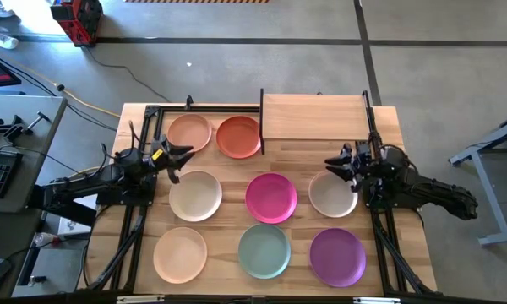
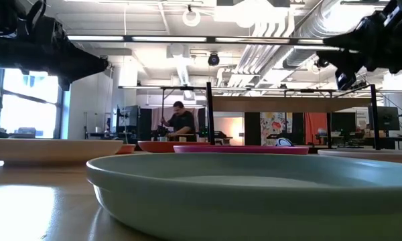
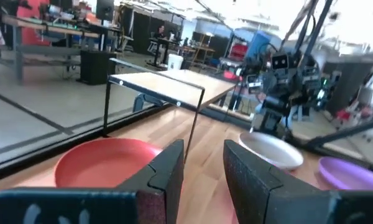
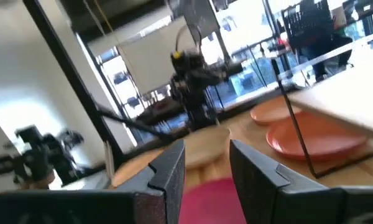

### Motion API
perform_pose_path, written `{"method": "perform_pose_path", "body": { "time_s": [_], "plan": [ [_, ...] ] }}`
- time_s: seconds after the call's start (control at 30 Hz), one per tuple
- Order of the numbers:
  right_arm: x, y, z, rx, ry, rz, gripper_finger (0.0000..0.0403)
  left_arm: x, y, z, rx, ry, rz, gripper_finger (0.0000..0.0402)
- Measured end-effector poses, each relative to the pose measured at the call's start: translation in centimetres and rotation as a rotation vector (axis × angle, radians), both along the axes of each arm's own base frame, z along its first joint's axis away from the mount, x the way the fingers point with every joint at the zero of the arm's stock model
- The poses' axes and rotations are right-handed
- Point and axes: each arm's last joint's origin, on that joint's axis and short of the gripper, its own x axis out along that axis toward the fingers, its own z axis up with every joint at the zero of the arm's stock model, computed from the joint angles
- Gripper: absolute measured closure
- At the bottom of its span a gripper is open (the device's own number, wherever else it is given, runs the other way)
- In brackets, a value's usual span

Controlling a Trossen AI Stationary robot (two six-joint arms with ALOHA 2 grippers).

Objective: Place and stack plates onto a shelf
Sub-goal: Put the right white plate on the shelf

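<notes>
Partly under shelf [image 1: 314, 116], orange-red plate [image 1: 238, 136] edge hidden, posts thin

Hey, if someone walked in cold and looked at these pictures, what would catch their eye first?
Probably the spread of coloured plates on the slatted table: a magenta plate in the middle, a purple plate at the near right and an orange-red plate at the back. Next, the pale shelf stands bare at the back right. The left tool and right tool hover open at either side, holding nothing.
</notes>
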Motion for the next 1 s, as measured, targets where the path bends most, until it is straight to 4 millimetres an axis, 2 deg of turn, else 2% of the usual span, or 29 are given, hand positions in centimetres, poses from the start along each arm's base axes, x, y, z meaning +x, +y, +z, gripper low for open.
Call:
{"method": "perform_pose_path", "body": {
  "time_s": [0.23, 0.43, 0.57, 0.8, 1.0],
  "plan": [
    [-0.4, 0.1, 1.9, 0.022, -0.036, -0.008, 0.0284, -0.2, 0.0, 1.5, 0.029, -0.155, -0.001, 0.0300],
    [-0.7, 0.2, 5.3, 0.000, 0.003, -0.017, 0.0284, -0.6, -0.1, 3.3, 0.065, -0.194, 0.004, 0.0300],
    [-0.6, 0.0, 7.6, 0.013, 0.101, -0.061, 0.0284, -1.0, -0.2, 5.1, 0.110, -0.205, 0.012, 0.0300],
    [0.4, -0.6, 10.6, 0.135, 0.319, -0.152, 0.0284, -1.4, -0.2, 8.5, 0.099, -0.099, 0.044, 0.0300],
    [2.3, -1.2, 11.1, 0.345, 0.501, -0.163, 0.0284, -0.8, -0.1, 9.9, 0.046, 0.034, 0.049, 0.0300]
  ]
}}
